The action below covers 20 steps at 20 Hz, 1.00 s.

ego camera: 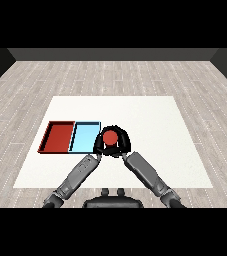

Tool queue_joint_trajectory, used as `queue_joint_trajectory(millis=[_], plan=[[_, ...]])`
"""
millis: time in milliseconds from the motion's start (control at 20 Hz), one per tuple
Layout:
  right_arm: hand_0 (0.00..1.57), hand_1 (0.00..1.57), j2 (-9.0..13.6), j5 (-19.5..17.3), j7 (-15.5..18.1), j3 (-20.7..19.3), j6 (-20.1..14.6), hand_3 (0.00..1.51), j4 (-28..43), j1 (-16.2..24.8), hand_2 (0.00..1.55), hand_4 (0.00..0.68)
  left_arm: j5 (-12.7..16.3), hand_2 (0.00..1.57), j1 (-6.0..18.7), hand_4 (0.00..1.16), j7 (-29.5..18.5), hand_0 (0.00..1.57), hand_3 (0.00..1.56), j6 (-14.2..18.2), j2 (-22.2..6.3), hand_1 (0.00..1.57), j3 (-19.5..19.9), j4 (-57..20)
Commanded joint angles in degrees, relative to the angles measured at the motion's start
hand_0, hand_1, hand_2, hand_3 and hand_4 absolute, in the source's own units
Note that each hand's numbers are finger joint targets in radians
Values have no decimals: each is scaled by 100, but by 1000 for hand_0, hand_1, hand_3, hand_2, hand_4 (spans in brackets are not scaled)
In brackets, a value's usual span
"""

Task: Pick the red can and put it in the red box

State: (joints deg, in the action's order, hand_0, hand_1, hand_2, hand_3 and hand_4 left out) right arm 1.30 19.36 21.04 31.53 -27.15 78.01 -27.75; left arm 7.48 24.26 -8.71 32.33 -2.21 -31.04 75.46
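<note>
The red can (110,137) stands upright just right of the light blue tray (84,138), seen from above as a red disc. My right hand (122,142) curls round the can from the right and over its far side. My left hand (99,146) presses against the can's left side with its fingers bent round it. The red tray (57,137) lies at the left, next to the light blue tray, with nothing in it.
The white table (150,125) stretches wide to the right and far side of the hands. Both trays lie side by side at the left of the table. A grey plank floor surrounds the table.
</note>
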Motion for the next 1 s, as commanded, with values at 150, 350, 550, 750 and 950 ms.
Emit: queue_joint_trajectory(millis=[150, 350, 550, 750, 950], plan=[[1402, 1402, -123, 734, 249, 145, 115, 1370, -314, -400, 1408, 471, 231, 1546, 121, 1025, -130, 1571, 1469, 18, 211, 1571, -76, -72], [0, 0, -124, -7, -17, -107, 524, 0, 217, 87, 0, 0, 276, 1569, 156, 1140, -164, 1571, 1491, 75, 211, 1571, -99, -183], [0, 0, -125, 261, 125, -200, 588, 0, -213, -308, 0, 0, 297, 1569, 325, 1140, -171, 1571, 1491, 37, 213, 1571, 56, -380], [0, 0, 91, -43, -176, -824, 999, 0, 70, -230, 0, 0, 5, 1571, -276, 1148, -316, 1571, 1486, -185, -47, 1571, 118, 115], [0, 0, -120, -721, -173, -300, 131, 0, 447, 164, 0, 0, 38, 1571, -337, 1150, -362, 1571, 1486, -11, 211, 1571, -16, -51]])
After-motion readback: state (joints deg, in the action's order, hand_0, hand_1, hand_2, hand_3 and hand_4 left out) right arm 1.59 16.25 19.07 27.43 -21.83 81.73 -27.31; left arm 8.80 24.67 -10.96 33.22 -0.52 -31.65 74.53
